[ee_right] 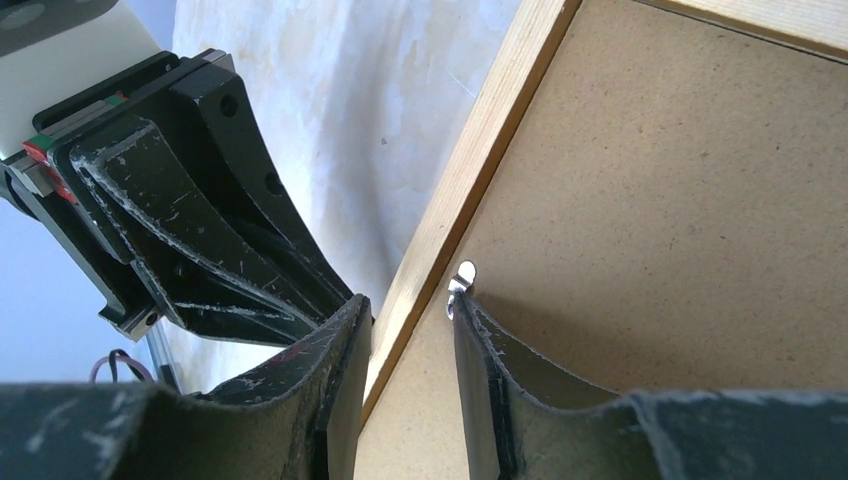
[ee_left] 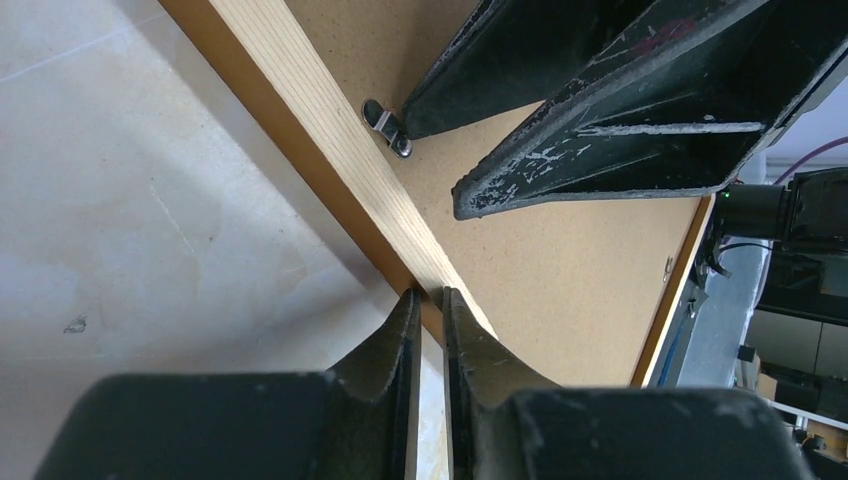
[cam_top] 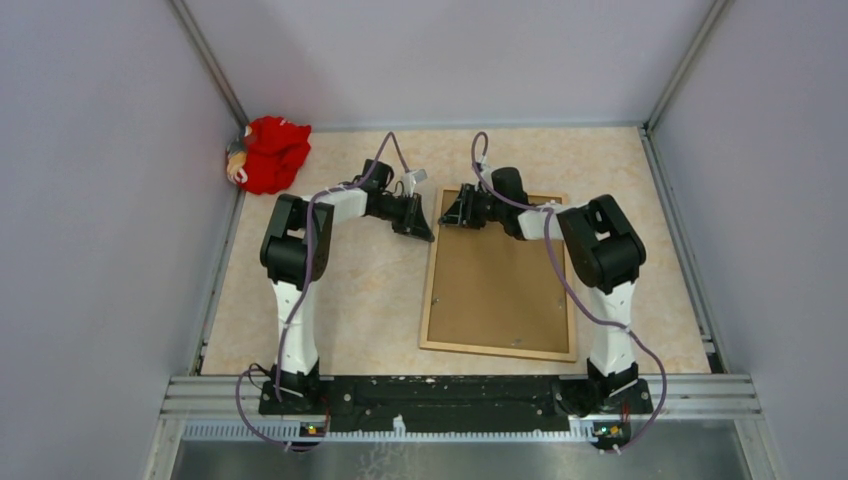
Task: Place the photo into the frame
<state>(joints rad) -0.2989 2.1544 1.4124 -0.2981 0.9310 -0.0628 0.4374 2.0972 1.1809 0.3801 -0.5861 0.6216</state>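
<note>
From above, the thin golden-brown wooden picture frame [cam_top: 430, 290] lay back-up on the beige surface [cam_top: 350, 300], brown backing board [cam_top: 500, 285] showing. The left tool [cam_top: 422, 225] and right tool [cam_top: 452, 210] met at its far left corner. On the left wrist camera, the left tool's fingers [ee_left: 395, 340] sat almost together at the moulding; whether they pinched it could not be told. On the right wrist camera, the right tool [ee_right: 408, 305] stood apart, over the backing board, one finger touching a small metal tab [ee_right: 462, 280].

I stand in a lab test cell: plain grey partition walls [cam_top: 100, 250] box in my beige marbled table [cam_top: 370, 290], with an aluminium rail [cam_top: 700, 395] along its near edge.
</note>
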